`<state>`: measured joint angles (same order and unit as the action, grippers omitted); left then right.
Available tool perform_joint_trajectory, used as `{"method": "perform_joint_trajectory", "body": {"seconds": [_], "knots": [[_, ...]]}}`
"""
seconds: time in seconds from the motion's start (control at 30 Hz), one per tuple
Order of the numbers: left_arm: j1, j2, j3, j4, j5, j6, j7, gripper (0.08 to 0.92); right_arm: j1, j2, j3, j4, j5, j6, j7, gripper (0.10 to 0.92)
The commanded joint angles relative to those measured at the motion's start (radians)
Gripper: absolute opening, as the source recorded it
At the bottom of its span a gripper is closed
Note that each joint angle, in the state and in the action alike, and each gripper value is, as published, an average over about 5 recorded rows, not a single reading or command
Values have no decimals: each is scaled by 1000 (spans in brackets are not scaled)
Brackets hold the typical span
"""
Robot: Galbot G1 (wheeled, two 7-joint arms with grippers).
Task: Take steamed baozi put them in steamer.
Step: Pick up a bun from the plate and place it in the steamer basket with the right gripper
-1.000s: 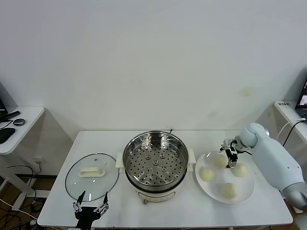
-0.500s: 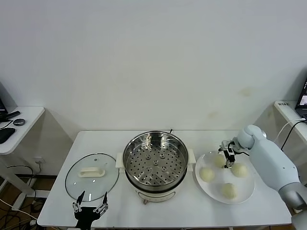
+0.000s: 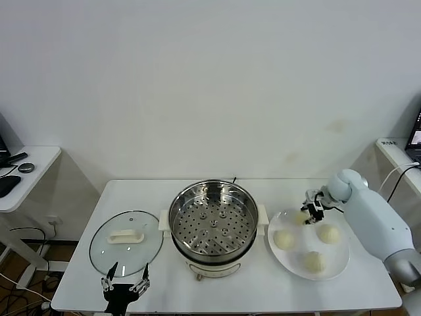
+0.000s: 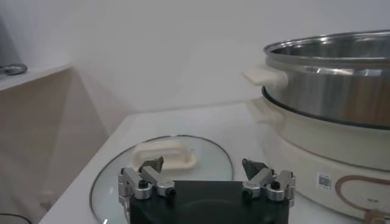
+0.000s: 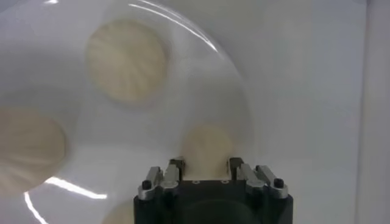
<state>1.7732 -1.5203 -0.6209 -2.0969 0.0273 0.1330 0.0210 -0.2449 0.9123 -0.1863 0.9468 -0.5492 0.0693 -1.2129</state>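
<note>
Left end effector (image 3: 123,287) sits parked at the bottom-left edge of the head view, fingers spread and holding nothing, hovering at the near rim of the glass lid (image 3: 126,241), which lies flat on the counter (image 3: 197,289) with its white handle up; the left wrist view shows the same: lid (image 4: 164,167) just ahead, steamer wall (image 4: 332,73) to the side. Steamer (image 3: 213,222) stands at frame centre, its perforated tray bare, with no bun in it yet. White plate (image 3: 332,266) sits right of it, close to the steamer's side handle. On the plate are three free baozi: near one (image 3: 315,262), left one (image 3: 283,239), right one (image 3: 327,233). Right arm comes in from the lower right of frame, elbow bent, forearm reaching left over the plate's far side. Right end effector (image 3: 308,214) is clenched on the fourth baozi (image 3: 302,218) at the far-left part of the plate; in the right wrist view the fingers (image 5: 177,167) pinch that bun (image 5: 207,145) on both sides, near the plate rim (image 5: 234,73). Cannot tell whether the bun is clear of the plate. Further back, a side desk (image 3: 29,172) sits at the far left edge.
</note>
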Motion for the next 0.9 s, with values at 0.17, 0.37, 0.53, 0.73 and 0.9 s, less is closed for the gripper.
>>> {"method": "perform_joint_trajectory", "body": {"seconds": [0.17, 0.37, 0.53, 0.73, 0.9], "knots": [[-27, 0, -1, 2, 18, 6, -20, 823, 419, 9, -332, 48, 388, 19, -101, 458], [-35, 1, -5, -14, 23, 8, -31, 823, 699, 181, -572, -80, 663, 312, -137, 461], [-34, 1, -7, -27, 19, 5, -31, 823, 798, 276, -710, -38, 707, 505, -142, 462], [-21, -9, -9, -43, 9, 3, -32, 823, 806, 387, -744, -45, 649, 713, -147, 466], [-19, -10, -12, -43, -6, 3, -33, 823, 785, 439, -771, -9, 495, 759, -154, 467]]}}
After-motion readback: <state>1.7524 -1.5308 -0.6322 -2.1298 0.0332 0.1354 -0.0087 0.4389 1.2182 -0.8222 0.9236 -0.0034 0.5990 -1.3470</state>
